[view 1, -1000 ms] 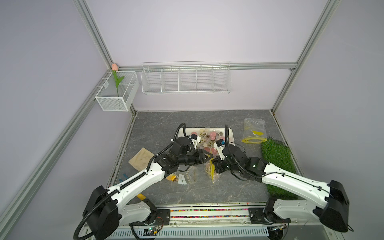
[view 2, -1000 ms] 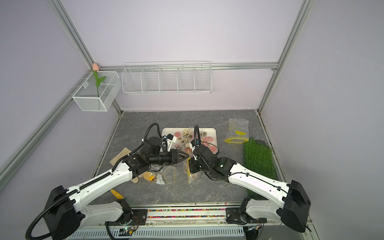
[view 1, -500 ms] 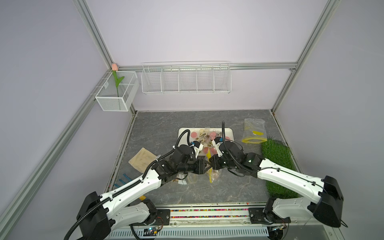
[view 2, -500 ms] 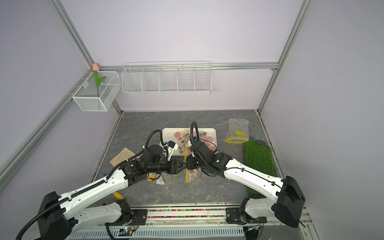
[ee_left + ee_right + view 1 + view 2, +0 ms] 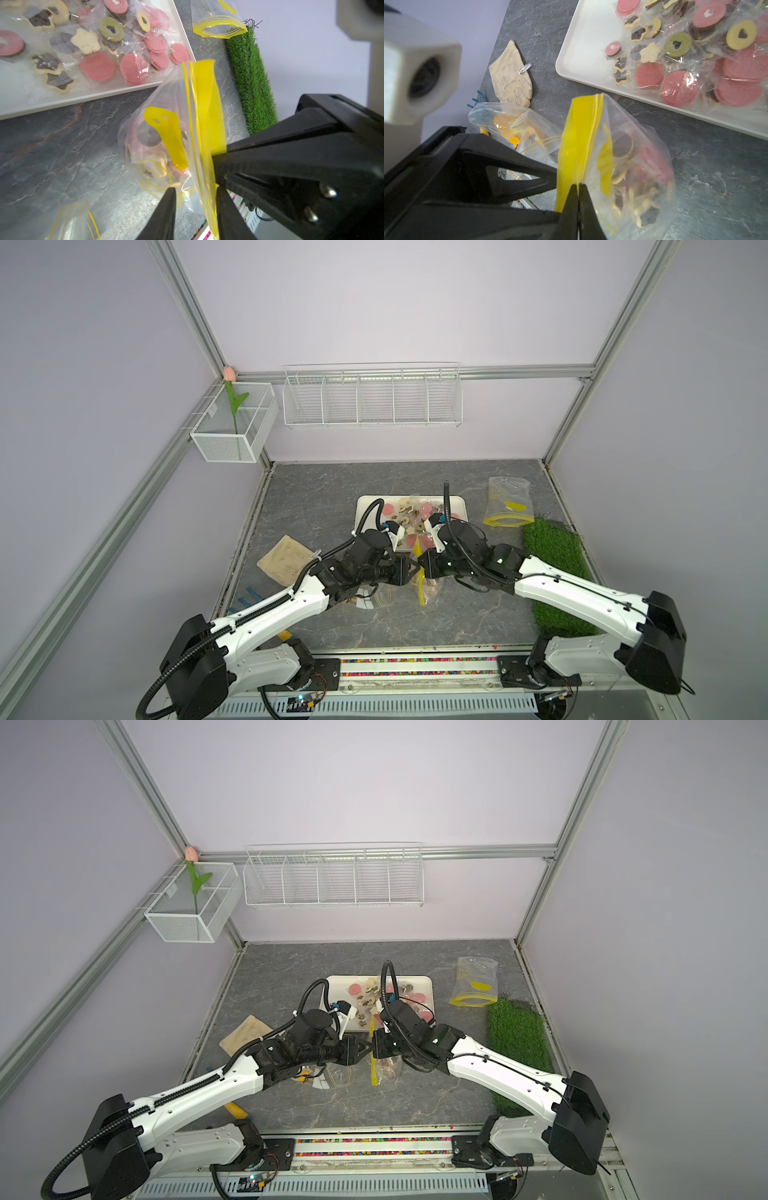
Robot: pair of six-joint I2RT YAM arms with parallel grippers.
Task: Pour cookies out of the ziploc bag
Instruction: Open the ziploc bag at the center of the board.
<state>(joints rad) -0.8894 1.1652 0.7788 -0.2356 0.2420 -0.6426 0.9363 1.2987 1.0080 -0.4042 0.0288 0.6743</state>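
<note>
Between the two grippers, just in front of the tray (image 5: 83,99), the bag (image 5: 639,128) hangs mouth-up. The cookies (image 5: 623,145) lie heaped in its lower half. You cannot tell whether the base touches the table (image 5: 52,145).

Expect a light, loose load. The film is thin, soft and probably slippery. It gives no support, so the cookies are likely to shift as soon as you tilt the bag. Treat them as brittle and do not squeeze the body of the bag.

Take hold at the yellow zip strip (image 5: 577,135), which is likely the stiffest part. The right gripper (image 5: 578,187) is closed tight on this strip and carries the bag. The left gripper (image 5: 195,188) stands partly open, one finger on each side of the strip's edge, gripping nothing yet. The mouth looks sealed, so aim for one lip per gripper and pull apart. Whether the right gripper pinches one lip or both cannot be told. To pour, you will likely need a hold on a bottom corner.

Tray cookies (image 5: 97,66), many in clear wrappers, cover part of the tray. A second bag (image 5: 508,124) holding an orange piece lies near the held bag, on the left arm's side. An empty bag (image 5: 218,31) lies at the edge of the grass mat (image 5: 251,83).
</note>
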